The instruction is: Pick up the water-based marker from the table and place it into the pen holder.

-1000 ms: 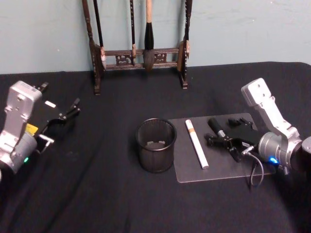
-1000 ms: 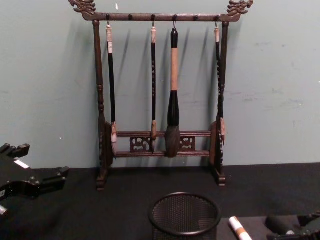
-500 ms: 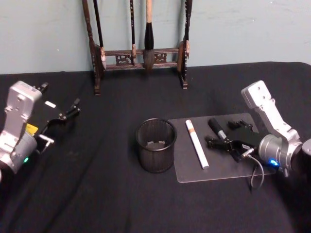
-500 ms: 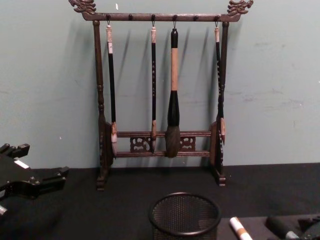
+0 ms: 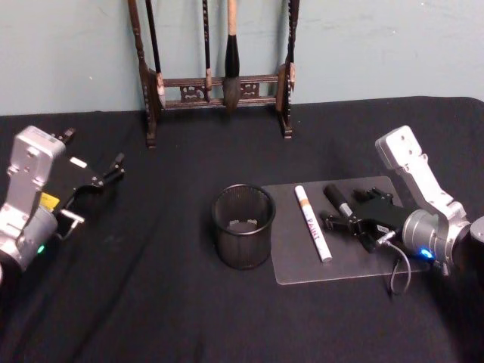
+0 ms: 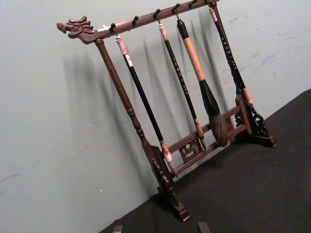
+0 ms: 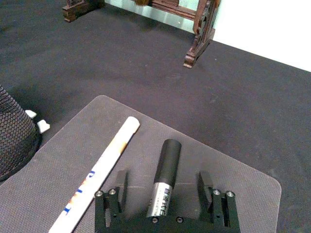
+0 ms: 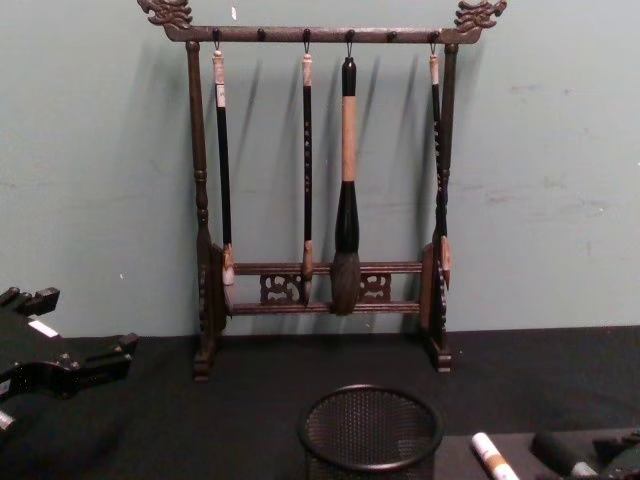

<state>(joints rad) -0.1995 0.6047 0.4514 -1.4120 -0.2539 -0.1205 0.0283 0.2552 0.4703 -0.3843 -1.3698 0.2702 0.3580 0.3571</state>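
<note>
Starting at the far left, the left gripper (image 5: 94, 150) hangs over the black-draped table (image 5: 151, 302), well apart from the task's things. Its jaws are spread wide and hold nothing, and it points toward the back wall.

Against that wall, near the middle, stands a dark wooden brush rack (image 5: 215, 80) with several brushes (image 8: 346, 200) hanging from its top bar.

In front of the rack, near the table's centre, sits the pen holder (image 5: 242, 246), upright on the cloth. No pen stands in it.

Just to its right lies a flat grey mat (image 5: 333, 268), its near-left corner close to the holder's base. Two markers lie flat on it, side by side and apart. The left one is a white marker (image 5: 312, 223) with an orange band near its far end and the word PAINT along its barrel. Right of it lies the black-capped marker (image 5: 335, 197), shorter, with a silver barrel and its cap pointing toward the rack.

The right gripper (image 5: 340, 208) is low over the mat, reaching in from the right edge. Its jaws are open and straddle the silver barrel. In the right wrist view the fingers (image 7: 119, 187) stand either side of the black-capped marker with a gap on each side, so nothing is clamped.
</note>
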